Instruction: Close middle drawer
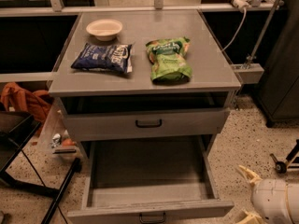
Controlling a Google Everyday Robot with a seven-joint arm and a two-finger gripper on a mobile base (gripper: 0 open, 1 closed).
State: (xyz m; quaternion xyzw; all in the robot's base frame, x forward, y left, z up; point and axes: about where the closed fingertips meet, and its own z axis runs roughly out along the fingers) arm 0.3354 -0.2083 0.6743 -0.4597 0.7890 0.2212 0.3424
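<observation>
The middle drawer [149, 211] is a long, shallow grey box pulled far out of the cabinet at the bottom centre. It is empty, and a small black loop handle [152, 217] sits on its low front panel. Above it, a taller grey drawer front [148, 123] with a black handle stands out only slightly. My gripper [243, 193] is at the bottom right, just right of the open drawer's front corner and apart from it. Its two cream fingers [247, 174] are spread open and hold nothing.
On the cabinet top [210, 59] lie a white bowl [104, 29], a dark blue bag [103, 58] and a green bag [169, 59]. An orange cloth [21, 101] and black chair legs [28, 171] are on the left. A dark cabinet [282, 78] and a caster [280, 166] stand on the right.
</observation>
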